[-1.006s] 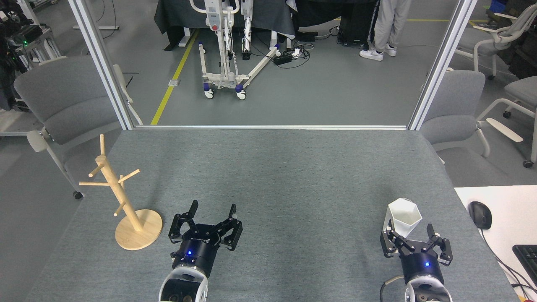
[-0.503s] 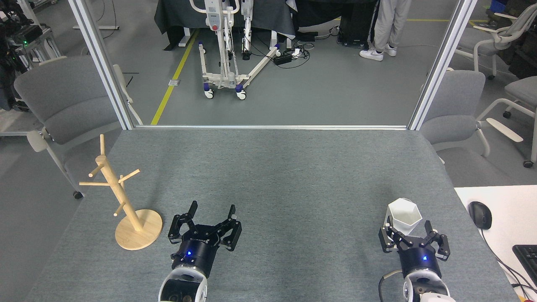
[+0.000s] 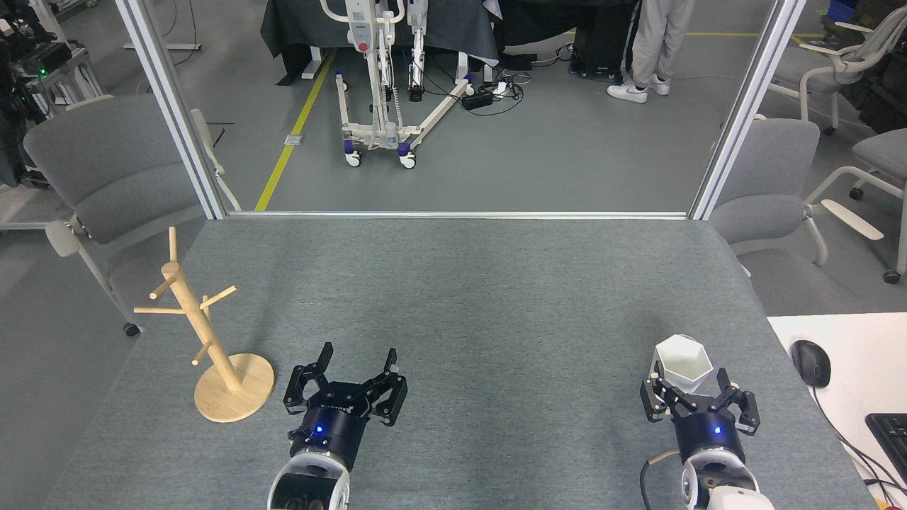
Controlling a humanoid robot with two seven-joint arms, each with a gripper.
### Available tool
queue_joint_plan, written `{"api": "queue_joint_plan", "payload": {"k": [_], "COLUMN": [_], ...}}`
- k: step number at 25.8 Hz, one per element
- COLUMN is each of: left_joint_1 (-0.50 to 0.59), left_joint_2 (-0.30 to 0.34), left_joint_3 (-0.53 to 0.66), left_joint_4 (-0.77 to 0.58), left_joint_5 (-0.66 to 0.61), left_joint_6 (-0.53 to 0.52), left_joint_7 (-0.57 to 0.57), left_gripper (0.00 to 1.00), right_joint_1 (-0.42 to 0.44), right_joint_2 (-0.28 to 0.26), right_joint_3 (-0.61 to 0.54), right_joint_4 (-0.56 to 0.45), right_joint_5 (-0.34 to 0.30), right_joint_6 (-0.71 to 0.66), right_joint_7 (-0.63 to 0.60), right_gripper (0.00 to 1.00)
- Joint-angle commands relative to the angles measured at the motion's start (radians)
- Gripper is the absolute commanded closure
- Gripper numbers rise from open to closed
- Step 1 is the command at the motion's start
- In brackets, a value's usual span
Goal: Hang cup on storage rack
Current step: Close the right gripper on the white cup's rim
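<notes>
Grey felt-topped table (image 3: 453,297) fills the lower half of the head view; its far edge runs along an aluminium frame rail, left and right edges slant outward toward the near corners.

Cup (image 3: 682,365) — white, hexagonal rim, upright on the table at about 4 o'clock from table centre, near the right edge. Right hand (image 3: 698,391) sits directly on the cup's near side, fingers spread wide, one finger on each side of the cup's lower body. Whether the fingers touch the cup cannot be told; they are not closed on it.

Storage rack (image 3: 212,354) — wooden mug tree, round base flat on the table at about 8 o'clock, close to the left edge. Post and pegs lean toward the upper left in this view, overhanging the table's left border.

Left hand (image 3: 354,368) at about 8 o'clock, fingers wide apart, holding nothing, just right of the rack base and apart from it.

Open room: the whole middle and far table surface is bare between the two hands and beyond. Off the right edge, a white desk (image 3: 843,375) carries a mouse (image 3: 810,363) and keyboard (image 3: 890,439) corner. Grey chairs stand off the far left and right corners.
</notes>
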Motion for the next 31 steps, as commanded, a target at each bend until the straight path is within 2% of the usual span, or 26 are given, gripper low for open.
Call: {"api": "queue_joint_plan", "payload": {"k": [1,6,24,31], "left_joint_1": [0.0,0.0,-0.002,-0.002], "left_joint_2": [0.001,0.001,-0.001,-0.001], "left_joint_3": [0.001,0.001,0.003,0.003], "left_joint_4": [0.001,0.002,0.022,0.019], "left_joint_5": [0.0,0.0,0.0,0.0], "left_joint_6": [0.0,0.003,0.012,0.01], "left_joint_7": [0.0,0.0,0.0,0.0], "left_gripper": [0.0,0.0,0.0,0.0], "right_joint_1": [-0.004,-0.015,-0.119,-0.134], "right_joint_2": [-0.001,-0.001,-0.001,-0.001], "right_joint_3": [0.0,0.0,0.005,0.006], "right_joint_4": [0.006,0.01,0.156,0.173], "right_joint_5": [0.0,0.0,0.0,0.0], "right_joint_6": [0.0,0.0,0.003,0.003], "right_joint_7": [-0.001,-0.001,-0.001,-0.001], "right_gripper": [0.0,0.0,0.0,0.0]}}
